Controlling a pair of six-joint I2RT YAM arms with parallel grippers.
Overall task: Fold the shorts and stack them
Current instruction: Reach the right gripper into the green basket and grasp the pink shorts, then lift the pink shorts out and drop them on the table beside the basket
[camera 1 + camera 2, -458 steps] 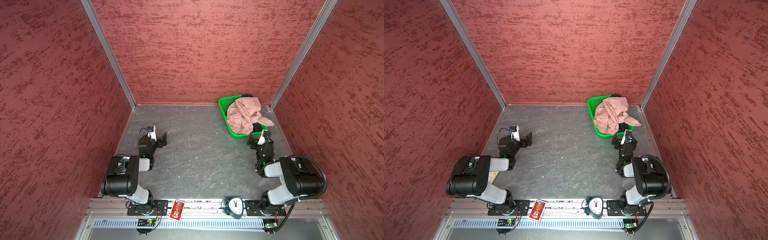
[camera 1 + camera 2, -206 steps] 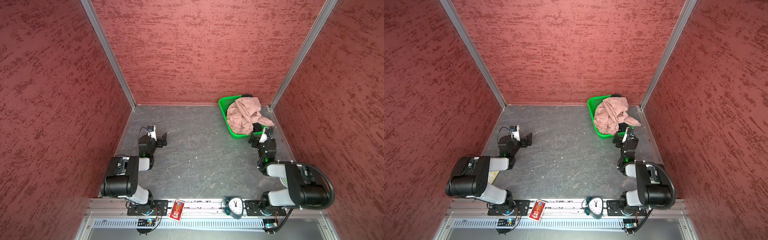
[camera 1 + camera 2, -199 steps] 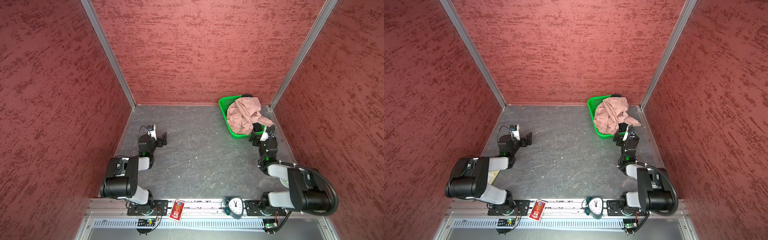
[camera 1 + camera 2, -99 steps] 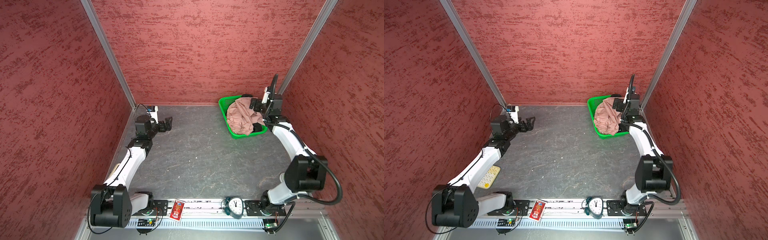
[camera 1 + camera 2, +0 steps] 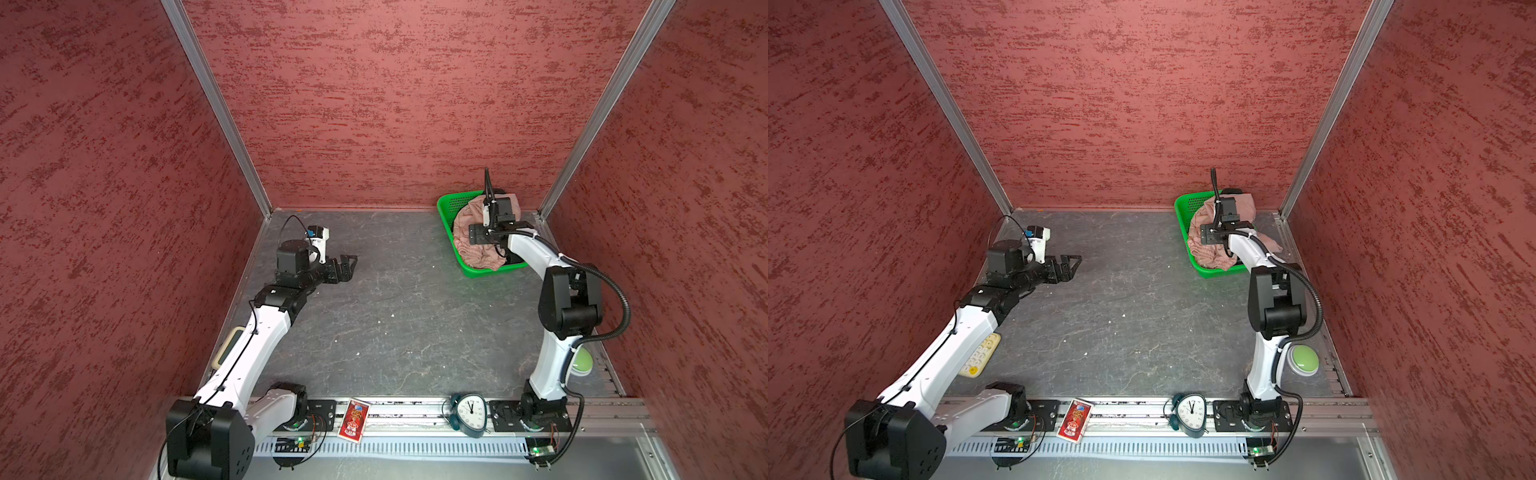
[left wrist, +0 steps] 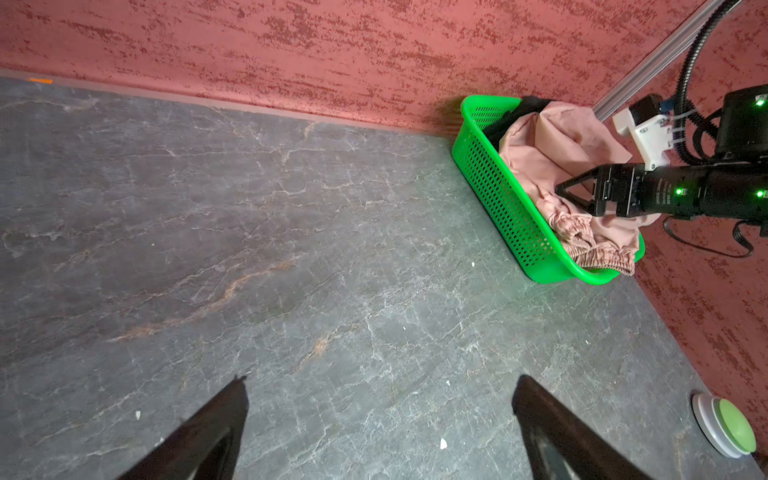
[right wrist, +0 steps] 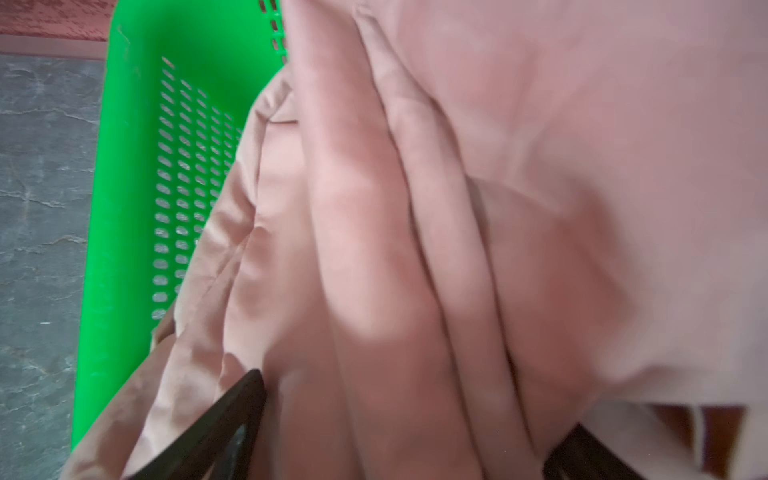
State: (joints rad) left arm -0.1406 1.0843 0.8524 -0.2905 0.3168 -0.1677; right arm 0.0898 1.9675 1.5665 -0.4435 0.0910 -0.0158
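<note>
Right wrist view puts my right claw (image 7: 415, 403) low over the pink shorts (image 7: 457, 187). Its two dark fingers stand apart with soft pink folds between them. It is open and I don't think it has hold of anything yet. The folds run long-ways, away from the claw. The shorts are heaped in the green basket (image 7: 124, 208) in the far right corner, with the bunched waistband at the near end. The black shorts (image 6: 528, 104) peek out at the far end, mostly under the pink ones.

So the right arm is the near one. My left claw (image 6: 380, 379) is wide open and empty, over the bare table (image 6: 291, 249), well apart from the basket.

For writing, the clock (image 5: 469, 413) on the near rail has numbers on its face. The red card (image 5: 354, 419) beside it has a picture (too small for me to read). The pale keypad (image 5: 980, 353) under the left arm is too small as well.
</note>
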